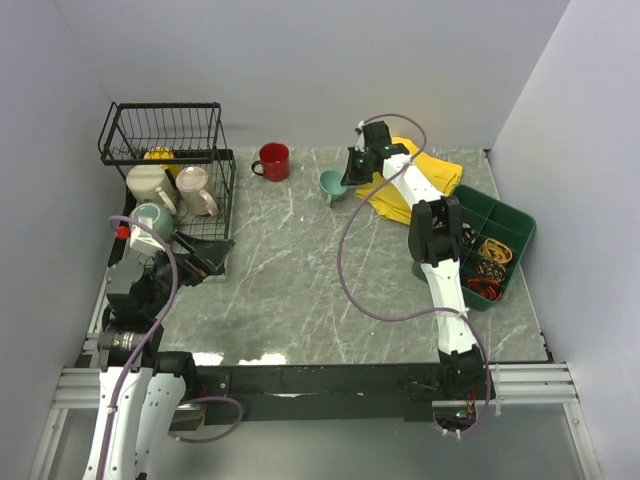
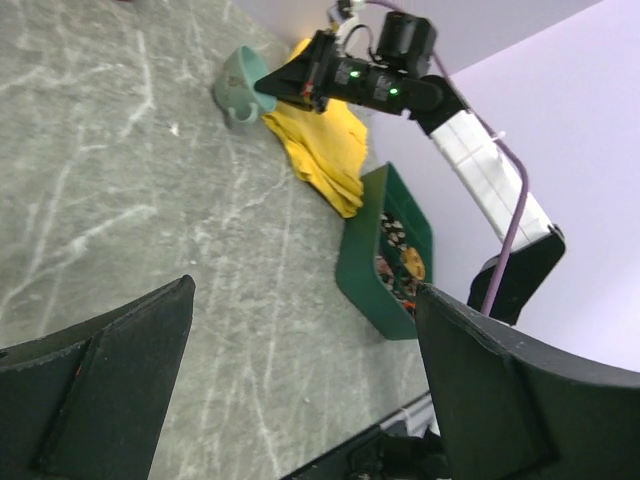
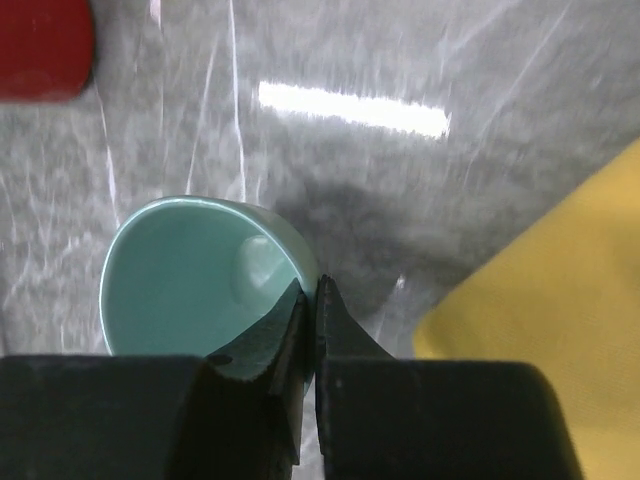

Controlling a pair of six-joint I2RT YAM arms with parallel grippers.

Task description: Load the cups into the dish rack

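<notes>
My right gripper [image 1: 347, 180] is shut on the rim of the small teal mug [image 1: 332, 186], one finger inside and one outside [image 3: 310, 285]. The teal mug [image 3: 190, 280] is tilted at the table's back middle and also shows in the left wrist view [image 2: 240, 85]. The red mug [image 1: 272, 161] stands on the table left of it. The black wire dish rack [image 1: 222, 200] at the back left holds a yellow mug [image 1: 158, 155] under its raised basket, and cream [image 1: 150, 183], pinkish-beige [image 1: 195, 190] and grey-green [image 1: 152, 220] mugs on its tray. My left gripper [image 1: 205, 258] is open and empty [image 2: 303, 292] beside the rack's near end.
A yellow cloth [image 1: 415, 180] lies at the back right, just behind the right gripper. A green compartment tray [image 1: 500, 250] with small items sits at the right edge. White walls close in on three sides.
</notes>
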